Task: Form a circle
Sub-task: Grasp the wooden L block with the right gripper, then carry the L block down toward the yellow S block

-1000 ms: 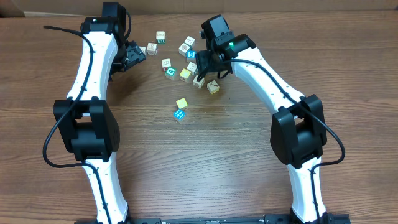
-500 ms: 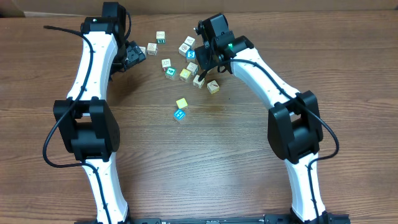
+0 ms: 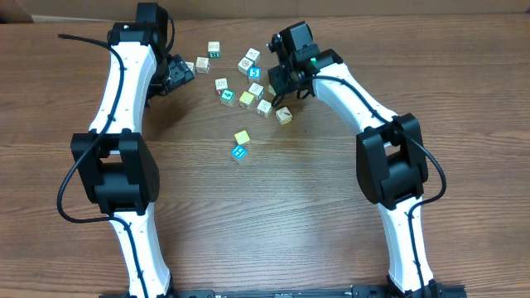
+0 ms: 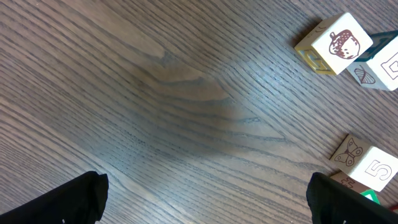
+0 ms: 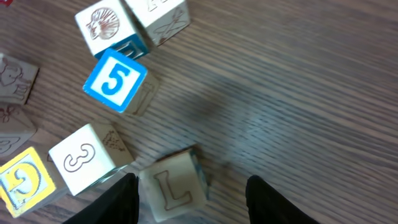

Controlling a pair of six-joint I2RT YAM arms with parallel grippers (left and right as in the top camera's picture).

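my right pincer (image 5: 194, 191) stands parted astride the l cube (image 5: 171, 186), which sits nearer one finger, not yet gripped. the other cubes (image 5: 115, 81) lie scattered beyond it on the bench (image 5: 280, 93). my left pincer (image 4: 208, 202) hangs released, farther off.

Item 1: tabletop (image 3: 273, 223). Brown wood-grain surface with dark streaks running side to side in the overhead view, where it filled nearly the whole frame. Both wrist views showed fine grain lines and a dull sheen.
Item 2: tan band (image 3: 373, 7). Plain narrow strip along the tabletop's far edge; material could not be told.
Item 3: white object (image 3: 12, 8). Cropped at the far left corner, over the tan band; identity could not be told.
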